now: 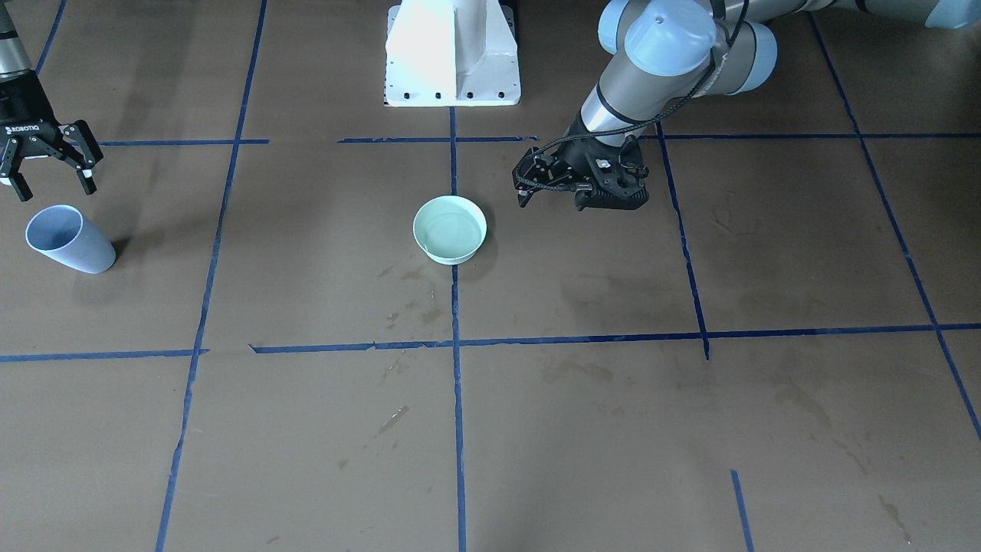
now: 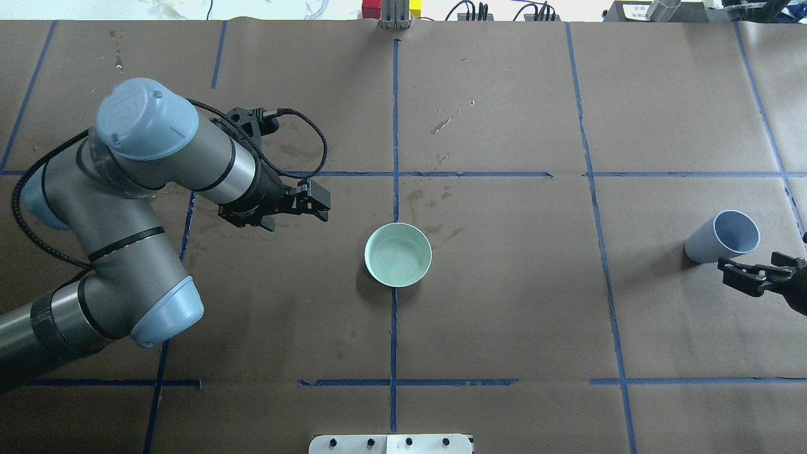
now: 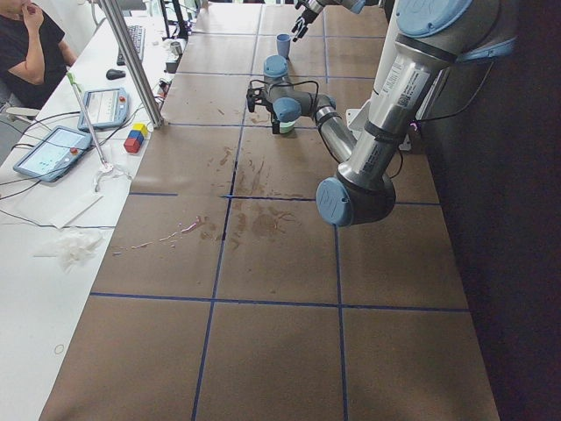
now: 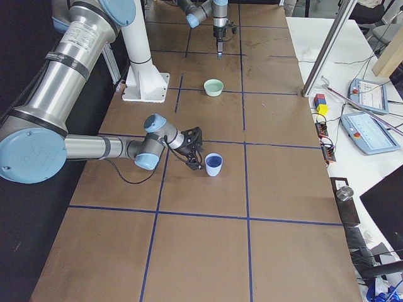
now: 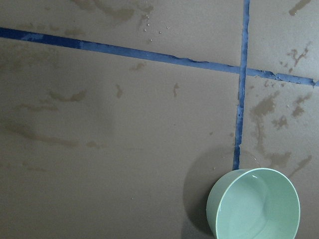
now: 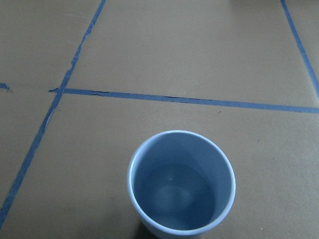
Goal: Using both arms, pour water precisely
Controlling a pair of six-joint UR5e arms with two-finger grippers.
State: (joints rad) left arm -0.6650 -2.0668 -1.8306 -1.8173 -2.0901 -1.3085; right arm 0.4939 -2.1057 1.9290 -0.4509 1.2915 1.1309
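Observation:
A mint-green bowl [image 1: 450,228] [image 2: 398,254] [image 5: 254,206] stands at the table's centre on a blue tape line, with a little water showing in it. My left gripper [image 1: 523,180] [image 2: 321,205] hovers beside the bowl on the left arm's side, apart from it, and looks open and empty. A light-blue cup [image 1: 69,239] [image 2: 722,236] [image 6: 182,185] with water in it stands upright near the table's right end. My right gripper [image 1: 54,188] [image 2: 753,265] hangs open just on the robot's side of the cup, not touching it.
The white pedestal base [image 1: 452,54] stands behind the bowl. Brown paper with blue tape lines and dried water stains covers the table. A side bench holds tablets [image 3: 53,151], coloured blocks [image 3: 136,138] and a metal post [image 3: 131,61]; a person [image 3: 31,44] sits there.

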